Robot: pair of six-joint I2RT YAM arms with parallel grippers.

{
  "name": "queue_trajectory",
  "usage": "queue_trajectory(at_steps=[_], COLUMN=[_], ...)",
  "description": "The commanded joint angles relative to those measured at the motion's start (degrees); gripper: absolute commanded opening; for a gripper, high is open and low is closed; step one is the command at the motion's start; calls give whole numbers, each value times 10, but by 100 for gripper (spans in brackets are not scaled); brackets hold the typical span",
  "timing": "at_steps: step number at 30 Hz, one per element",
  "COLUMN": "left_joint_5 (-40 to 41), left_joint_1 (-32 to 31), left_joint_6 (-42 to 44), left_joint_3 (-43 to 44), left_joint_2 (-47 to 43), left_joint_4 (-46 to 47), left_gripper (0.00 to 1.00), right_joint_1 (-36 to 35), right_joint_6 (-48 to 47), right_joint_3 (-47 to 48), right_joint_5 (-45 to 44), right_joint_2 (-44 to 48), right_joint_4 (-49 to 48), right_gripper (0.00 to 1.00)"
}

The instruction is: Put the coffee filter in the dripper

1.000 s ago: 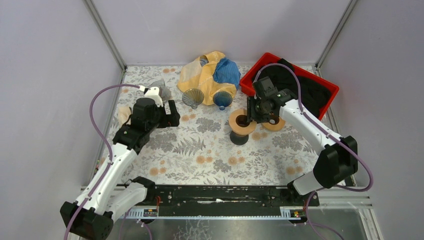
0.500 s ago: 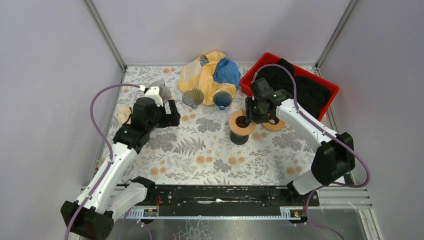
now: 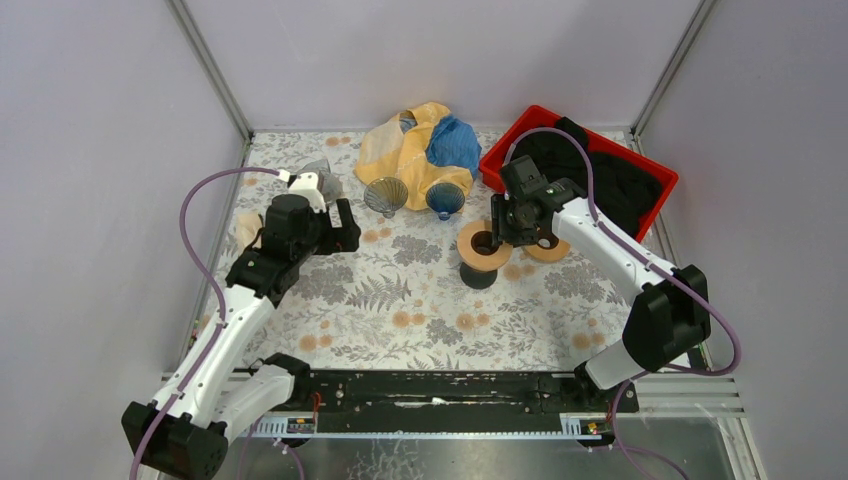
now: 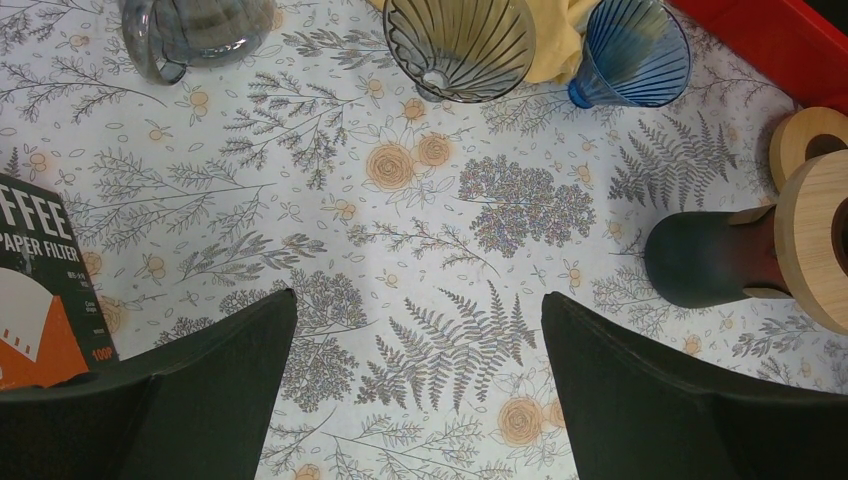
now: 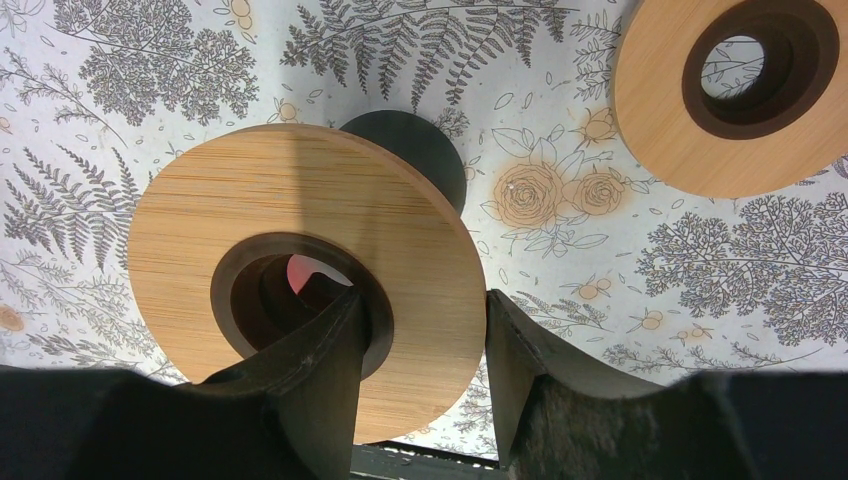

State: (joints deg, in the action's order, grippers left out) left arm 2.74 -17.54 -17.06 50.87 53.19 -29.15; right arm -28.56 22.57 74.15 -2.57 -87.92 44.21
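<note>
Right jaws are clamped on the stand [image 5: 250,190]: one finger down the hole of its wooden top, the other outside the rim. A second wooden ring [image 5: 680,130] lies flat on the bench [image 4: 400,200] just beside it.

Left jaws are wide apart and hold nothing, hanging over bare bench.

The filter looks to be out already, on the bench behind the left arm. I can also see the filter box [image 4: 35,270] at the left edge of the left wrist view, next to the left finger. Can't tell if it's open. Both drippers are well apart from it: grey dripper [image 4: 460,40] and blue dripper [image 4: 630,55], side by side, mouths up, at the far side near the yellow cloth [image 3: 400,140].

Handling, my read:
- Paper filter – near weightless, floppy, creases or tears under a hard pinch.
- A stack of filters tends to cling together, so expect to lift more than one.
- Take it at the rim or the seam edge with a light pinch, not across the cone body.
- Too light to settle by itself – set it right down into the dripper mouth before letting go.
- Drippers look like glass or hard plastic – slick and tippy if nudged.
</note>
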Motion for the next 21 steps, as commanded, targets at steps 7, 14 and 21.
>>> queue_trajectory(at_steps=[7, 14, 21], left_joint_5=[-14, -16, -19], left_joint_1=[8, 9, 10], left_joint_6=[-4, -4, -4], left_joint_3=[-6, -6, -5], left_joint_2=[3, 3, 5], left_joint_4=[33, 33, 33], left_gripper=[100, 100, 100], right_joint_1=[-11, -12, -12], right_joint_6=[8, 9, 8], right_joint_3=[10, -1, -4], right_joint_5=[-13, -33, -26], right_joint_2=[30, 23, 22], right_joint_4=[-27, -31, -36], right_gripper=[42, 43, 56])
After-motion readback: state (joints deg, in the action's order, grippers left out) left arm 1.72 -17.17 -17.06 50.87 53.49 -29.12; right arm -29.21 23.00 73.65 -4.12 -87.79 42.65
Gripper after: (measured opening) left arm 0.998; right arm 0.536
